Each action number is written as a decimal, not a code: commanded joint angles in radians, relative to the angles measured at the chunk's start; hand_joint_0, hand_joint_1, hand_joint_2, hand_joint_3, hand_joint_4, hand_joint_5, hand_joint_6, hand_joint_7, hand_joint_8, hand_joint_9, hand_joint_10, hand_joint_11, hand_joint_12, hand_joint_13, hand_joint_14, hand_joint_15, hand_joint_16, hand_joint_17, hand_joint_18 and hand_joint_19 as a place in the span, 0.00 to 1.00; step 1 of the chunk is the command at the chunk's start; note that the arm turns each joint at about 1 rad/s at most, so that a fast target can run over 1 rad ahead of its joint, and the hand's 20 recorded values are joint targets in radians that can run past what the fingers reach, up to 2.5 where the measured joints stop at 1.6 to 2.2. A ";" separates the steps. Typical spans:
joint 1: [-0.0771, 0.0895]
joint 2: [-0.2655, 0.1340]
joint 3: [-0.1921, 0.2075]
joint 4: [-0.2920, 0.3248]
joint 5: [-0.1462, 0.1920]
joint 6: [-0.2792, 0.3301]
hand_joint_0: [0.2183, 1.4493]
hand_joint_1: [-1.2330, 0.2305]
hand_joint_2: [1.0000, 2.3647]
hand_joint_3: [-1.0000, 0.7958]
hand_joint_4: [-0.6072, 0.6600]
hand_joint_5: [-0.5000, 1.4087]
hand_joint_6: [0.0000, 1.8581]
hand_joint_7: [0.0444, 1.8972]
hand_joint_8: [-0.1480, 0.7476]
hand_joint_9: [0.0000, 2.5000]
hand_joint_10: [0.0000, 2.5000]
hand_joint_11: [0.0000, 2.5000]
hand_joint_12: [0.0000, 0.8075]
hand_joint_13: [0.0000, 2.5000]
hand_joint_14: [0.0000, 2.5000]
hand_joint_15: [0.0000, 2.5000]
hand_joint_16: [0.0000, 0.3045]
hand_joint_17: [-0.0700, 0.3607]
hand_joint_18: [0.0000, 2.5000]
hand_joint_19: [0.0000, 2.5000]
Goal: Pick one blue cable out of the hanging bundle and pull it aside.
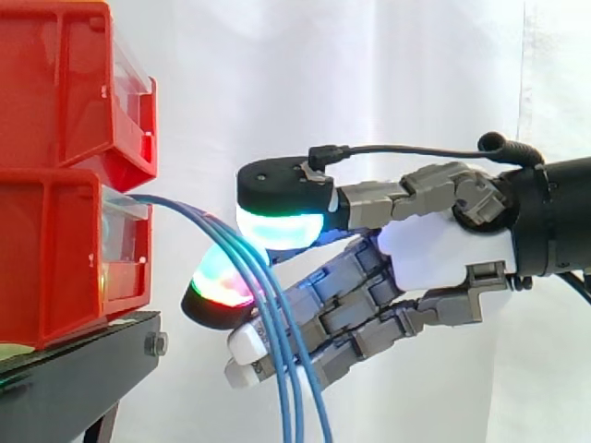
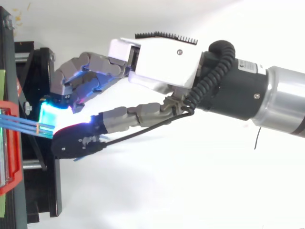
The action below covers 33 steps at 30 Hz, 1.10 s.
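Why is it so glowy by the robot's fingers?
Side view: the hand's own fingertip pads glow cyan, green and red by the blue cables. Top view: a cyan pad flares, with white glare beneath the hand.

Two red bins [image 1: 57, 175] sitting one atop the other, three blue cables [image 1: 288, 369] hanging out of the lower one, one black stand [image 1: 78, 374] carrying both bins, one hand [image 1: 443, 251] showing, one white curtain [image 1: 369, 74] hanging behind.

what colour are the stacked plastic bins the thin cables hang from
Red: the stacked plastic bins show best in the side view.
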State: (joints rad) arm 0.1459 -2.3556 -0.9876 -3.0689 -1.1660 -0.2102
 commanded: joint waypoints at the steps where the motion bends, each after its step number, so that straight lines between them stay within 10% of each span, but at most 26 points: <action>1: 0.003 0.009 0.000 -0.019 0.000 0.000 0.29 0.34 0.01 0.45 0.55 0.17 0.48 0.43 0.49 0.30 0.01 0.17 0.46 0.20 0.00 0.09 0.17 0.43 0.20 0.18; 13: 0.012 0.009 0.000 -0.050 -0.001 0.009 0.46 0.22 0.00 0.30 0.52 0.15 0.50 0.40 0.46 0.28 0.01 0.18 0.44 0.21 0.00 0.08 0.16 0.42 0.24 0.15; 20: 0.014 0.007 0.000 -0.048 -0.001 0.026 0.23 0.38 0.00 0.28 0.56 0.17 0.49 0.42 0.51 0.32 0.01 0.18 0.49 0.23 0.00 0.10 0.18 0.45 0.24 0.18; 33: 0.012 0.009 0.000 -0.050 -0.001 0.026 0.30 0.34 0.01 0.42 0.54 0.18 0.49 0.48 0.51 0.34 0.01 0.19 0.47 0.23 0.00 0.11 0.17 0.43 0.24 0.20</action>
State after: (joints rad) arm 0.1586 -2.3476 -0.9879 -3.1161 -1.1677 -0.1841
